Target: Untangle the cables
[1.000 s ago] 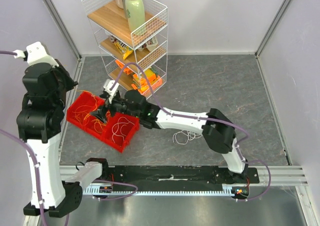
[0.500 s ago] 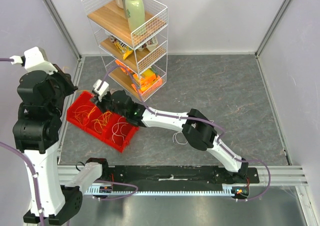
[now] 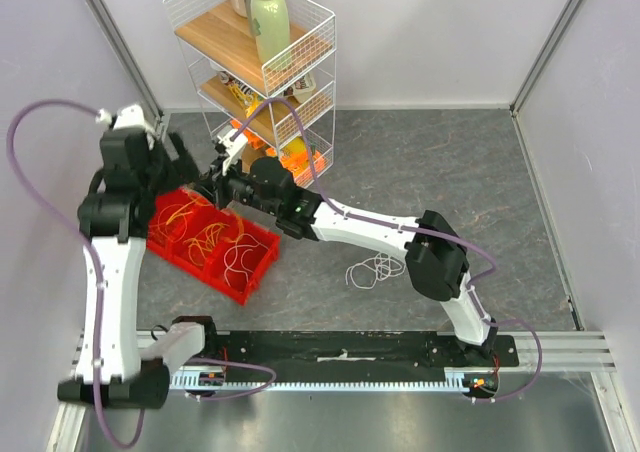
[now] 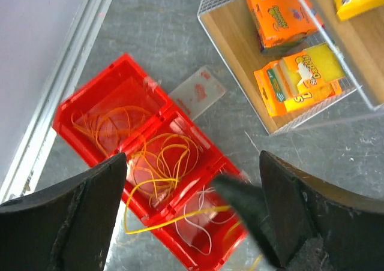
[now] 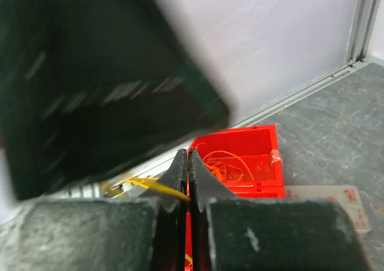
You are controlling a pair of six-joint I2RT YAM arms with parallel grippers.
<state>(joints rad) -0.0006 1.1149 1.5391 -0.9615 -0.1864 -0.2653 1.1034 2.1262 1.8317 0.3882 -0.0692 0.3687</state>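
A red three-compartment bin (image 3: pixel 200 272) holds the cables: orange cables (image 4: pixel 105 124) in one end cell, yellow-orange ones (image 4: pixel 165 160) in the middle, white ones (image 4: pixel 201 220) in the other end. My right gripper (image 5: pixel 189 157) is shut on a yellow cable (image 5: pixel 162 189), which hangs in a slack loop over the bin. It hovers above the bin (image 3: pixel 222 172). My left gripper (image 4: pixel 192 157) is open, high above the bin, holding nothing; in the top view it (image 3: pixel 170 157) sits just left of the right gripper. More white cables (image 3: pixel 375 269) lie loose on the table.
A white wire shelf rack (image 3: pixel 260 82) with bottles and orange snack boxes (image 4: pixel 282 10) stands right behind the bin. A clear laminated card (image 4: pixel 198 94) lies between bin and rack. The left wall rail (image 4: pixel 54 97) runs close beside the bin.
My right gripper has shut on the yellow cable and risen over the bin. My left gripper has opened, and the left arm has swung in towards the bin.
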